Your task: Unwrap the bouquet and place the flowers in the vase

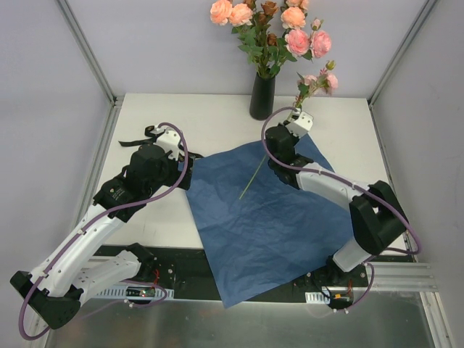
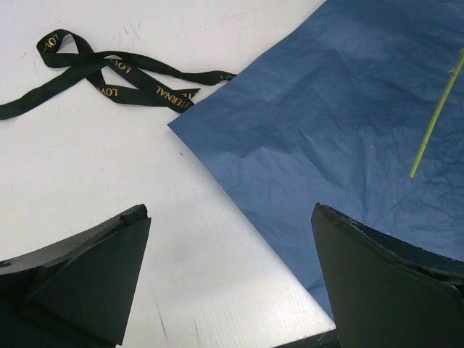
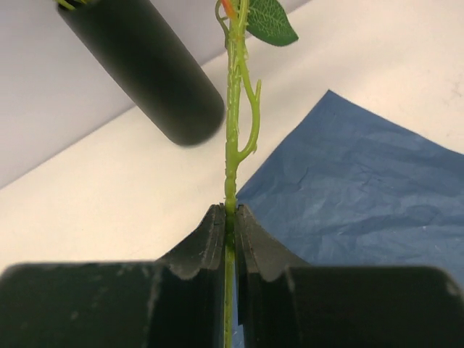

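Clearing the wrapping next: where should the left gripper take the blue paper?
Its corner beside the ribbon, coming from the left. The blue paper lies flat, so probably only an edge can be pinched, and the open left gripper faces that corner.

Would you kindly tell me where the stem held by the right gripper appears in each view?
Top external: the stem slants over the blue paper, centre, up into the right gripper.
Left wrist: stem tip at right edge, over the paper.
Right wrist: stem centre, upright, clamped.
Shared landmark: the blue paper.
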Available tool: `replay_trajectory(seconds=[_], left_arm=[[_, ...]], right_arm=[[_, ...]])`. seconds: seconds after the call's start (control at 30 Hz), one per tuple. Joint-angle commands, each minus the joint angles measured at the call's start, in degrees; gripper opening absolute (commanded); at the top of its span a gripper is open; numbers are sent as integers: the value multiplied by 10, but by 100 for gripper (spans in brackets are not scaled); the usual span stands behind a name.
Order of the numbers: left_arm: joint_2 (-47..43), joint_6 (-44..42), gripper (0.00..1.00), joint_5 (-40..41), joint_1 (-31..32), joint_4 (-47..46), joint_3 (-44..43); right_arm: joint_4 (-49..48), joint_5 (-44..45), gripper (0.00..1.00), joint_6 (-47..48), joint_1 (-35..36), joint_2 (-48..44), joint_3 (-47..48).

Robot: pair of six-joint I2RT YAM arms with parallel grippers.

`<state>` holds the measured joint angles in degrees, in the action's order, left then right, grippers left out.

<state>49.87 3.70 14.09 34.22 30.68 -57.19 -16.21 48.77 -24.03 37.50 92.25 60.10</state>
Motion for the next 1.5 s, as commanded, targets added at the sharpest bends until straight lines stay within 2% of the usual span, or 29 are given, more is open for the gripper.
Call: replay_trajectory(seconds=[0.0, 0.13, 0.3, 0.47, 0.63, 0.9, 1.2, 1.47], left_arm=[[-9, 1, 99, 1, 8, -17, 1], [-2, -2, 99, 2, 8, -16, -3], [-14, -1, 99, -1, 8, -16, -1], [-16, -1, 99, -4, 8, -15, -2], [-16, 0, 99, -7, 8, -16, -3], [-20, 1, 99, -7, 8, -16, -4], [-14, -1, 99, -3, 8, -16, -3], [-12, -6, 99, 11, 8, -16, -1]], right_arm=[[-167, 68, 0, 107, 25, -64, -28], [-317, 48, 0, 203, 48, -92, -57], [-446, -14, 0, 328, 71, -98, -47], [-500, -143, 0, 420, 75, -74, -1], [-559, -233, 0, 521, 70, -13, 69], [-601, -380, 0, 552, -6, 99, 199], [-583, -418, 0, 502, -73, 221, 399], [-514, -467, 0, 508, -117, 336, 592]])
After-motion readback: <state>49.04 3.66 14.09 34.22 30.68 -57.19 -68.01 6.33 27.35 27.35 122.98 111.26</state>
